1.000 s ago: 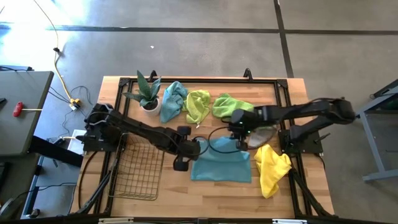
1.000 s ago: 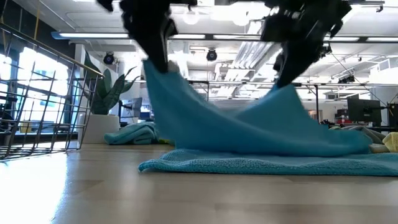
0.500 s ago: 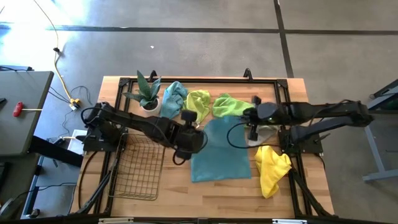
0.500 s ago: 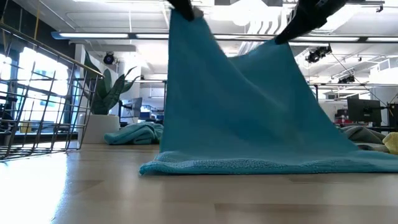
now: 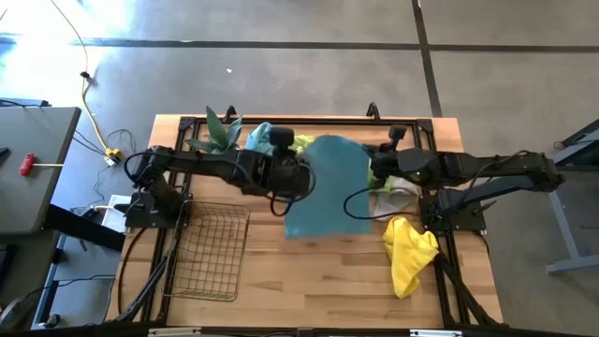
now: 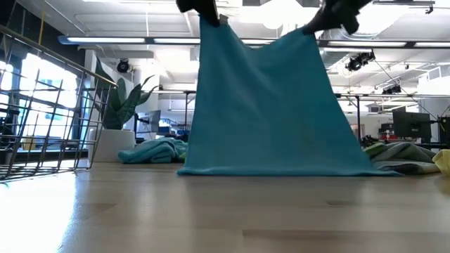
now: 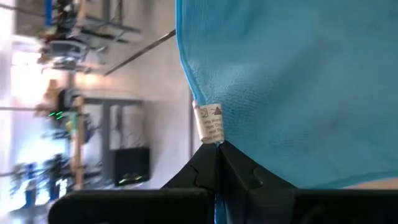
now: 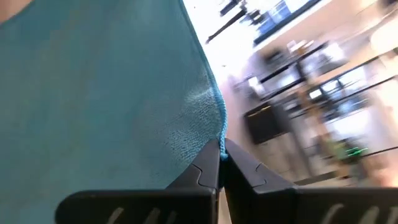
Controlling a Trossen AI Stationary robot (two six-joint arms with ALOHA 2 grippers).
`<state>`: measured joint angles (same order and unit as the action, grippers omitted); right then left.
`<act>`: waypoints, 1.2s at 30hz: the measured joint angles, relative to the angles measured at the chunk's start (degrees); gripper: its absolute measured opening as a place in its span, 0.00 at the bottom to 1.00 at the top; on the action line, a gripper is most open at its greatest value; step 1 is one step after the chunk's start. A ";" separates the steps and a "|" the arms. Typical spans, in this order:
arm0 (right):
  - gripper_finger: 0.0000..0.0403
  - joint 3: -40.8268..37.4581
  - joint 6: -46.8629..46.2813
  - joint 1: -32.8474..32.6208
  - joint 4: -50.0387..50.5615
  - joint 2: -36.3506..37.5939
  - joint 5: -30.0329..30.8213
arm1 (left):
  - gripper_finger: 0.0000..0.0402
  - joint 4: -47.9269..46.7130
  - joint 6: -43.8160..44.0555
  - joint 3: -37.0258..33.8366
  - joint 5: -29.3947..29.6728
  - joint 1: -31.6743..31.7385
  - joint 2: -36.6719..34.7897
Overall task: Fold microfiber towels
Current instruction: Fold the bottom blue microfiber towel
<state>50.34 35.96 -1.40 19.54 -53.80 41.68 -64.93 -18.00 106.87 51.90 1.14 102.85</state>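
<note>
A teal blue microfiber towel [image 5: 328, 187] hangs spread between my two grippers, seen wide in the low view [image 6: 274, 105]. My left gripper [image 5: 301, 171] is shut on its upper left corner, my right gripper [image 5: 372, 168] is shut on its upper right corner. Another teal towel [image 5: 262, 139], a lime green one [image 5: 301, 142] and a second green one with a pale grey one [image 5: 393, 187] lie bunched at the table's far side. A yellow towel [image 5: 408, 253] lies crumpled at the right. My left gripper pinches the teal towel's corner by the white care label [image 7: 210, 124] between its two fingers. The towel hangs below, its lower edge [image 6: 281, 171] on the table. My right gripper pinches the towel's other upper corner [image 8: 216, 134] at its hemmed edge between its two fingers. The towel hangs below, drawn fairly flat between the two holds.
A dark wire-mesh basket [image 5: 208, 251] stands at the near left. A potted plant [image 5: 217, 133] stands at the far left. Bare wood [image 5: 318, 276] lies near the front edge.
Both grippers have risen and gone toward the table's far edge with the teal towel's corners. The towel has unfolded from a doubled heap into a hanging sheet, its upper edge lifted and its lower edge dragged farther back along the table.
</note>
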 joint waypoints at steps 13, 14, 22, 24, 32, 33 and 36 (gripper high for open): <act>0.00 0.05 20.07 6.25 -23.43 -0.15 0.95 | 0.00 2.32 -3.89 9.68 11.49 3.91 0.00; 0.00 0.05 18.34 5.84 -22.82 -0.15 0.91 | 0.00 2.18 -2.34 10.46 9.94 3.49 0.00; 0.00 0.05 -10.11 -2.59 3.43 -0.15 -6.26 | 0.00 -4.99 12.36 11.74 -21.01 -2.04 0.00; 0.00 0.05 -21.17 -5.12 8.51 -0.15 -13.66 | 0.00 -5.10 16.35 10.36 -29.28 -3.86 -0.12; 0.00 0.05 -52.40 -16.10 10.27 -0.15 -36.17 | 0.00 -2.30 25.16 2.14 -36.39 -12.29 -0.04; 0.00 0.05 -54.82 -17.55 10.12 -0.15 -36.73 | 0.00 -1.32 26.02 0.89 -37.11 -13.22 0.00; 0.00 0.05 -60.44 -21.46 9.78 -0.54 -37.56 | 0.00 2.54 28.40 -2.49 -38.06 -15.90 0.02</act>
<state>50.39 -24.48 -22.86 29.33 -54.34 4.11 -62.39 10.40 104.38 13.85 -14.76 102.87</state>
